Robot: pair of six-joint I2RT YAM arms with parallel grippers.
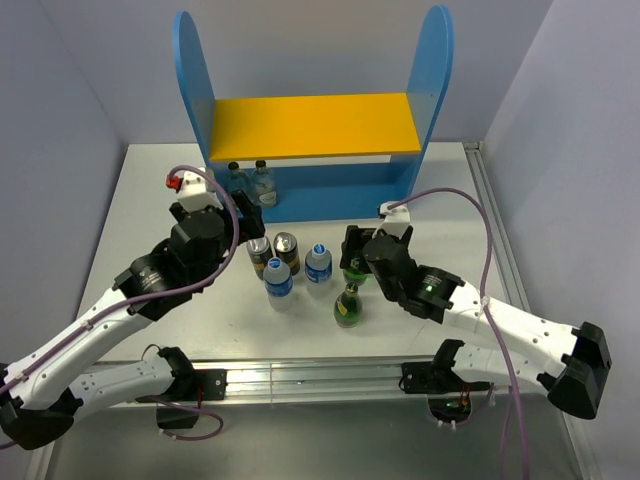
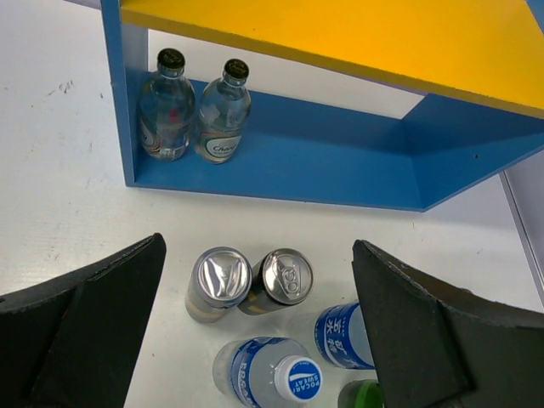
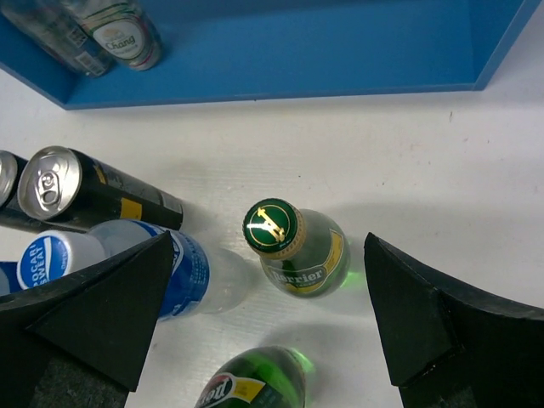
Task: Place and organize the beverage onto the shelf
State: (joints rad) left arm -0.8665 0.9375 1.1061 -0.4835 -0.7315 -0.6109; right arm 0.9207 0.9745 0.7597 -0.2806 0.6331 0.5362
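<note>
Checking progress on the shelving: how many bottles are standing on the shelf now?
2. The left bottle stands beside the shelf's left panel on the lower tier; the right bottle stands just beside it. The yellow board carries none. None seems hidden.

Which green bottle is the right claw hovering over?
Find the blue shelf with its yellow board. Drinks huddle before it; look at their right edge. Under the right gripper, it's the green bottle nearer the shelf than its green twin.
</note>
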